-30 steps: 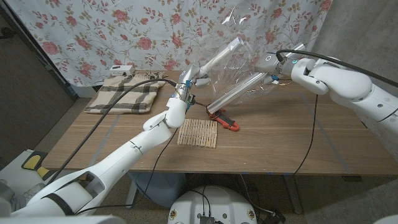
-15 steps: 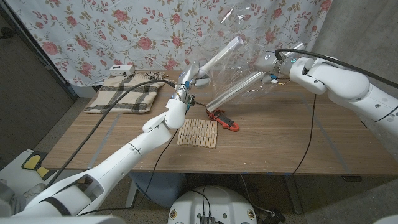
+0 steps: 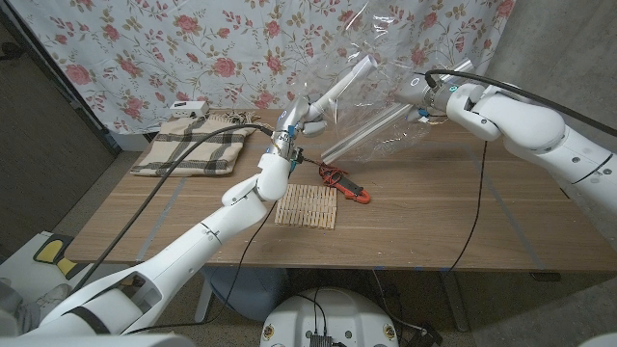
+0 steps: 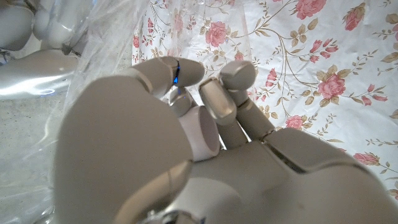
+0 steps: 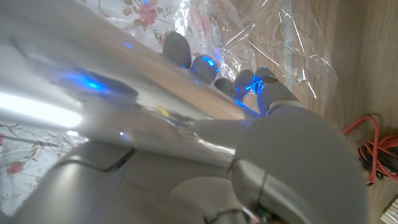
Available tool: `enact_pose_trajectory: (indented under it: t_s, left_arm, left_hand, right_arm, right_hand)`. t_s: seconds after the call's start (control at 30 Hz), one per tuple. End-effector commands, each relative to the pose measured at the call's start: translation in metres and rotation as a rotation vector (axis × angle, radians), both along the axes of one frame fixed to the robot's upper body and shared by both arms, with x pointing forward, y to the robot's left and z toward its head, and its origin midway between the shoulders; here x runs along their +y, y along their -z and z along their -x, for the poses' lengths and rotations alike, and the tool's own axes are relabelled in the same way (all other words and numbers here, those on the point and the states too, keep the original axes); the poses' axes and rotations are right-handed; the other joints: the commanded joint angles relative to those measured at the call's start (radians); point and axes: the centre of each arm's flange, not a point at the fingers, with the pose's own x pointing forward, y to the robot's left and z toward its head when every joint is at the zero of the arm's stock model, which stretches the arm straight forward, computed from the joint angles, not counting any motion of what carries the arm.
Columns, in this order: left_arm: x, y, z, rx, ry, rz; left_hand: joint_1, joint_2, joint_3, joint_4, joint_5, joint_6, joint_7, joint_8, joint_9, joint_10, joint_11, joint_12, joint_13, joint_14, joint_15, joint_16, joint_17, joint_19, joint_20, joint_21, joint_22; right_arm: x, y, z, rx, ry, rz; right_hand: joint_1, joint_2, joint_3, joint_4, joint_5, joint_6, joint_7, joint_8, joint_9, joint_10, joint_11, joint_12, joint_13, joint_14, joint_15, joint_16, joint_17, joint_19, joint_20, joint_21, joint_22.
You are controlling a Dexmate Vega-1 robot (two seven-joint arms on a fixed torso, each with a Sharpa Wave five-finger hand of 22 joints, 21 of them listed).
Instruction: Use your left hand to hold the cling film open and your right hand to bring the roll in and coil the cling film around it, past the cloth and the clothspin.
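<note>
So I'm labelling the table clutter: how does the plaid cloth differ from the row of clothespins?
The plaid cloth is soft fabric, checked brown and cream, lying at the table's far left by the curtain. The row of clothespins is pale bare wood, a ribbed block of pins side by side, nearer the table's middle, beside the left hand's forearm. The cloth covers more table than the pins. Both lie flat, untouched.

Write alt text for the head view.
The left hand and right hand hold clear cling film and its roll raised above a wooden table, with a plaid cloth and clothespins below.
</note>
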Motion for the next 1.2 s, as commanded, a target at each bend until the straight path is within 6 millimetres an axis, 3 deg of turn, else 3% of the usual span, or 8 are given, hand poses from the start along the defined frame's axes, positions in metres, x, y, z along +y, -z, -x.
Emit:
enact_pose_trajectory:
  t_s: [0.03, 0.3, 0.83, 1.2]
  left_arm:
    - [0.0, 0.002, -0.001, -0.001, 0.013, 0.009]
    - [0.0, 0.002, -0.003, 0.004, 0.019, 0.005]
    - [-0.002, 0.018, -0.007, 0.053, 0.047, 0.019]
    - [0.025, 0.019, -0.022, 0.078, 0.065, 0.013]
  left_hand:
    - [0.0, 0.01, -0.005, 0.0, 0.003, -0.003, -0.001, 0.161, 0.094, -0.003, 0.0, 0.202, 0.155, -0.003, -0.002, -0.003, 0.001, 0.003, -0.007, 0.001, 0.005]
    - [0.0, 0.009, -0.005, 0.0, 0.003, -0.003, -0.002, 0.162, 0.094, -0.003, 0.0, 0.202, 0.155, -0.005, -0.002, -0.003, 0.001, 0.001, -0.007, 0.0, 0.002]
    - [0.0, 0.009, -0.004, -0.001, 0.003, -0.002, -0.001, 0.161, 0.094, -0.002, 0.0, 0.202, 0.155, -0.006, -0.002, -0.003, 0.001, 0.002, -0.007, -0.001, 0.0]
    - [0.0, 0.009, -0.004, 0.0, 0.001, -0.002, -0.002, 0.162, 0.094, -0.003, 0.0, 0.202, 0.155, -0.004, -0.002, -0.003, 0.0, 0.0, -0.006, -0.002, -0.001]
  right_arm:
    - [0.009, -0.01, -0.011, -0.041, 0.008, 0.026]
    - [0.023, -0.012, -0.012, -0.071, -0.008, 0.088]
    - [0.044, -0.032, -0.013, -0.152, 0.006, 0.041]
    - [0.075, -0.032, -0.021, -0.164, 0.032, 0.015]
  right_hand:
    - [-0.1, 0.136, -0.003, 0.001, 0.004, -0.002, 0.004, 0.009, -0.004, 0.034, -0.029, 0.36, 0.142, 0.038, -0.03, 0.553, 0.116, -0.002, -0.002, 0.246, 0.005]
    - [-0.101, 0.136, -0.004, 0.001, 0.004, -0.001, 0.004, 0.012, -0.006, 0.035, -0.03, 0.36, 0.142, 0.039, -0.03, 0.553, 0.116, -0.003, -0.002, 0.249, 0.002]
    - [-0.1, 0.136, -0.004, 0.0, 0.004, -0.007, 0.005, 0.018, -0.006, 0.036, -0.029, 0.36, 0.142, 0.038, -0.03, 0.553, 0.116, -0.003, -0.002, 0.255, 0.003]
    - [-0.1, 0.135, -0.005, 0.0, 0.004, -0.005, 0.006, 0.018, -0.011, 0.034, -0.029, 0.359, 0.142, 0.039, -0.03, 0.553, 0.116, -0.006, -0.002, 0.252, -0.005]
